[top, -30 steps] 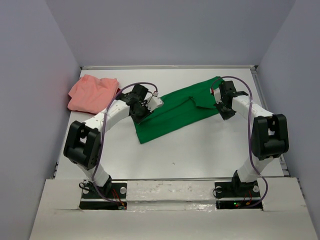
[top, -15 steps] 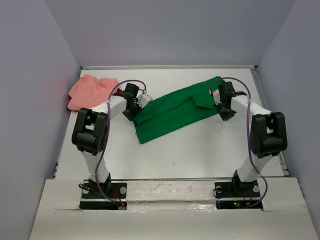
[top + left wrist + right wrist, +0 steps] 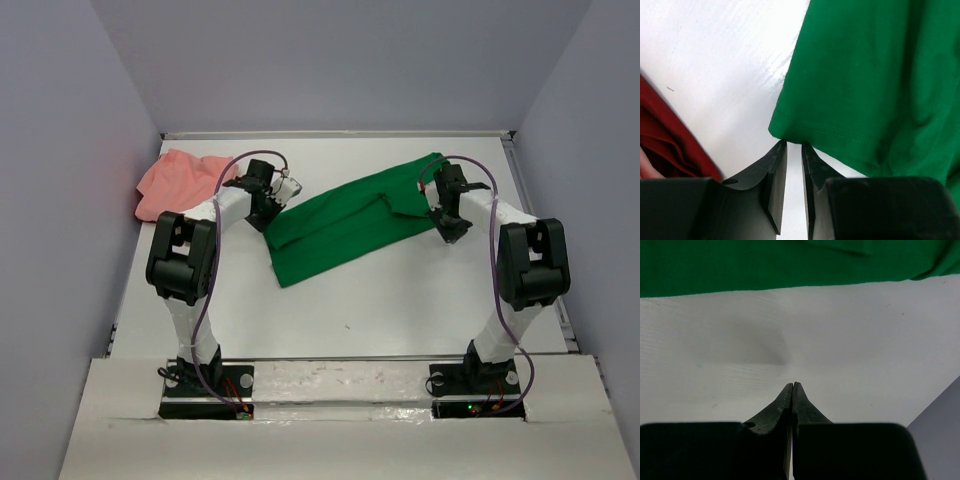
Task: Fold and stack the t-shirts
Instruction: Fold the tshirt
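Left gripper [image 3: 794,145]: jaws a narrow slit apart, bare table [image 3: 400,300] showing through the gap and nothing seen between them. The tips sit low over the table at the hemmed corner of the green shirt [image 3: 340,225]; that corner lies just ahead of the tips and meets the left-hand one. From there the green cloth spreads ahead and to the gripper's right. Red cloth [image 3: 665,140] lies bunched to the gripper's left, apart from the green corner, with white table between. The pink shirt [image 3: 180,185] lies crumpled beyond the red cloth, farther to that side, well apart from the green one.

Right gripper [image 3: 792,385]: jaws pressed together, nothing in them. It points at bare table, and its shadow falls just ahead of the tips. The green shirt's edge runs as a band across the far side ahead of it, not touching the tips.

Green shirt: lies flat as a long strip between the two grippers, partly folded, one layer lapped over another near the right gripper's end
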`<act>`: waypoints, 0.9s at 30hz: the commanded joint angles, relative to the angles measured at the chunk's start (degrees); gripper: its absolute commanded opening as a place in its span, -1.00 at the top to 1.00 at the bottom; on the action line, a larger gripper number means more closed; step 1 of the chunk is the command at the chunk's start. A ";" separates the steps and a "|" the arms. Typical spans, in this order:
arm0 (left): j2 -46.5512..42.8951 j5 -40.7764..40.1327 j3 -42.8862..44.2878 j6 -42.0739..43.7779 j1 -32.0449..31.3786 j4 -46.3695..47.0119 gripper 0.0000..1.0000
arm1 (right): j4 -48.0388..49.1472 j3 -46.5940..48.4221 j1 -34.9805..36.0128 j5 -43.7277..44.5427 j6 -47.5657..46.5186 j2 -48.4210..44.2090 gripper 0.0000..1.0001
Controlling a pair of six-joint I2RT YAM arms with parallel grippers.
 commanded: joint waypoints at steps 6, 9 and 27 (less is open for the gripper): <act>-1.35 1.45 3.37 -0.63 0.25 -0.57 0.42 | -0.09 2.71 -0.48 0.98 -0.50 1.37 0.96; -0.91 1.71 3.90 -0.72 0.25 -0.83 0.42 | -0.09 2.88 -0.48 0.98 -0.50 1.54 0.96; 1.81 3.65 4.07 -0.46 0.16 -1.53 0.42 | -0.17 3.06 -0.48 1.51 -0.67 2.16 0.97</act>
